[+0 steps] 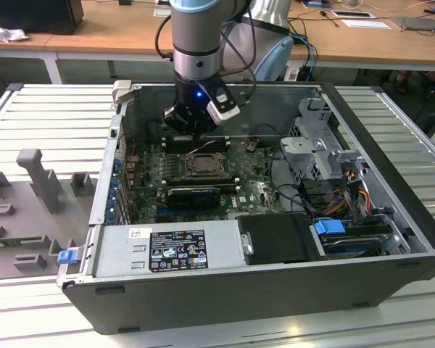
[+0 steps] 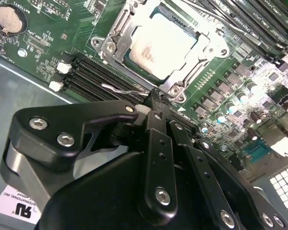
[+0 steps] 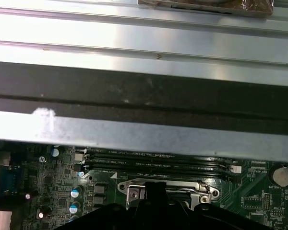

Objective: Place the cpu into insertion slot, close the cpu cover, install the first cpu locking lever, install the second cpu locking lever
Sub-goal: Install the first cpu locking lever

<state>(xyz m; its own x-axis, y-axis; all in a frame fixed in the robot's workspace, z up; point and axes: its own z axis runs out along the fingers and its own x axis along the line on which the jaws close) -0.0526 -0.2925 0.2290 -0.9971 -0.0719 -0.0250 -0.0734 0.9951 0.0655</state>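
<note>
In the second wrist view the pale square cpu (image 2: 158, 45) lies in the insertion slot (image 1: 203, 165) on the green board. The silvery cpu cover (image 2: 116, 44) lies flat over it, and the cpu shows through the cover's window. A thin wire locking lever (image 2: 120, 89) runs along the socket's edge beside the black memory slots (image 2: 93, 76). My gripper (image 2: 156, 98) is shut, its narrow tip at the socket's corner where that lever ends. In the exterior view the gripper (image 1: 196, 134) hangs inside the case just behind the socket. The cover's edge (image 3: 165, 188) shows below the gripper's black body.
The open computer case (image 1: 391, 217) walls the work on all sides, its metal rim (image 3: 134, 129) close behind the gripper. A coin battery (image 2: 9, 18) and capacitors (image 2: 242, 98) flank the socket. A power supply (image 1: 174, 246) and drive cage with cables (image 1: 333, 181) fill the case's front and the exterior view's right.
</note>
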